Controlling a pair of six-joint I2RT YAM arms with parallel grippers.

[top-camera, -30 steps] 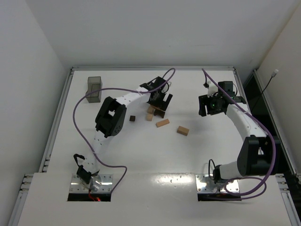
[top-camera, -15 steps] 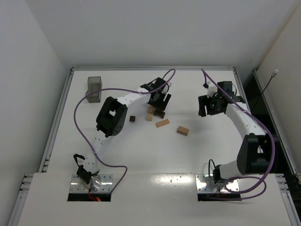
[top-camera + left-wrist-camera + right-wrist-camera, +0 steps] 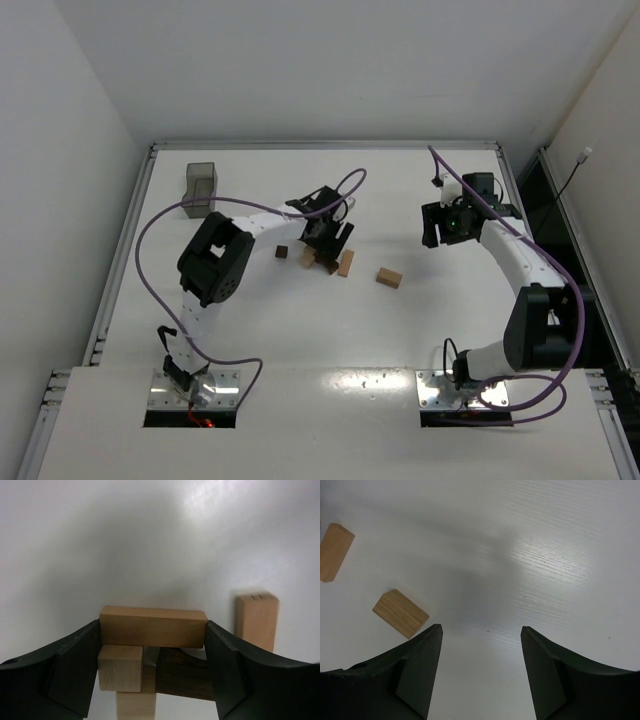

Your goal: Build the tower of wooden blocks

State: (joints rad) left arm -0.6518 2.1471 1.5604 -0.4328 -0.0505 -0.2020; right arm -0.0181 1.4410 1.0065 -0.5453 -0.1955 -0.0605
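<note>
The left gripper (image 3: 327, 241) clamps a tan block (image 3: 153, 626) down at the table top. Well right of it, the right gripper (image 3: 480, 636) hangs, jaws spread, over the white table (image 3: 300, 320), with white walls (image 3: 330, 70) behind.

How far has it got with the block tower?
Done: nothing clearly stacked yet. In hand: the left gripper clamps a long tan block, bunched with a tan cube and a dark brown block. Left: two tan blocks and a dark cube lie loose; the right gripper hangs open, empty.
</note>
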